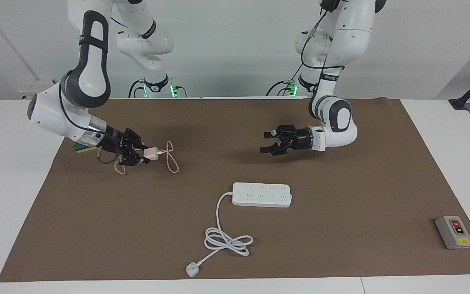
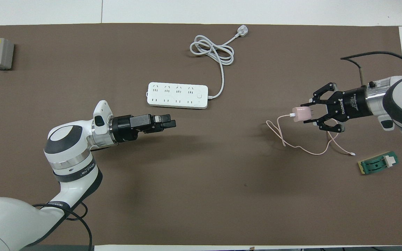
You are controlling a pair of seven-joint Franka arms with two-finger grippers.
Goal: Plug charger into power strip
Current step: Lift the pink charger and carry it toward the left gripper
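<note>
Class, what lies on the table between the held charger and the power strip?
Nothing: only bare brown mat between the charger and the power strip, clearest in the overhead view.
</note>
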